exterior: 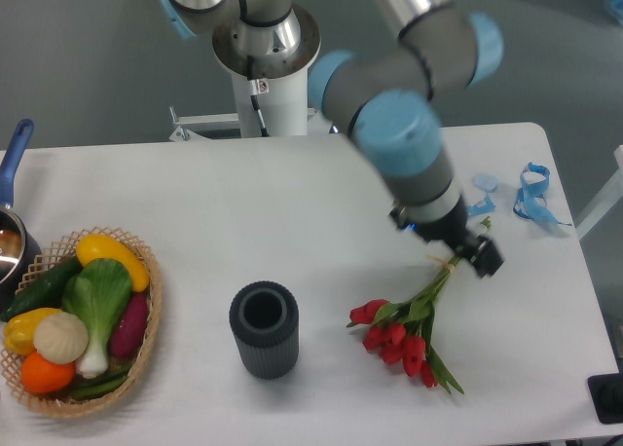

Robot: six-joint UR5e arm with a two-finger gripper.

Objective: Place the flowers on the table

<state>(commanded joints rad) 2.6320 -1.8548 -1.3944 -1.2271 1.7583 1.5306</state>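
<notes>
The flowers (404, 339), a bunch of red tulips with green leaves, lie on the white table (292, 193) at the front right. The red heads point toward the front and the tied stems (446, 271) point back right. My gripper (479, 255) is high over the table at the stem end, and the stems run under its dark fingers (489, 259). The jaws are too high to hold the stems. A dark ribbed cylinder (264, 329) stands upright and empty, left of the flowers.
A wicker basket (146, 315) of colourful vegetables sits at the front left. A pot with a blue handle (12, 173) is at the left edge. Blue ribbon pieces (531, 193) lie at the back right. The robot base (265, 66) stands behind the table.
</notes>
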